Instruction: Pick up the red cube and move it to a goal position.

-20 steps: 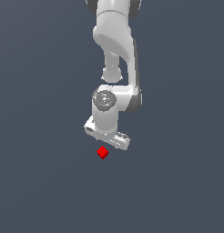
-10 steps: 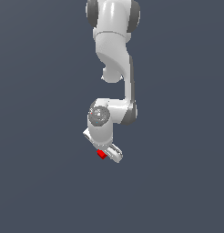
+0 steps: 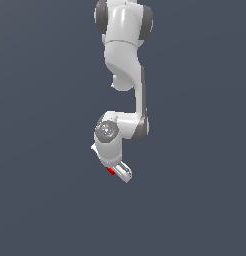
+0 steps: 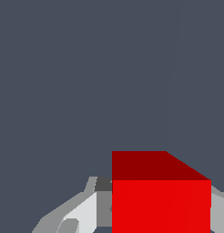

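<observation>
The red cube (image 4: pixel 161 200) fills the lower part of the wrist view, sitting between my two fingers. One grey-white finger (image 4: pixel 93 207) lies against one side of it and the other finger (image 4: pixel 218 207) against the opposite side. In the exterior view my white gripper (image 3: pixel 117 172) is down at the grey floor, tilted. Only a sliver of the red cube (image 3: pixel 110 171) shows under it. The gripper (image 4: pixel 161 207) looks shut on the cube, which still rests low on the surface.
The white arm (image 3: pixel 126 75) hangs down from the top of the exterior view. A plain dark grey floor (image 3: pixel 45 200) surrounds the gripper on all sides.
The gripper has come down from above the cube onto it and turned; the cube, once in plain sight below the fingers, is now almost hidden between them.
</observation>
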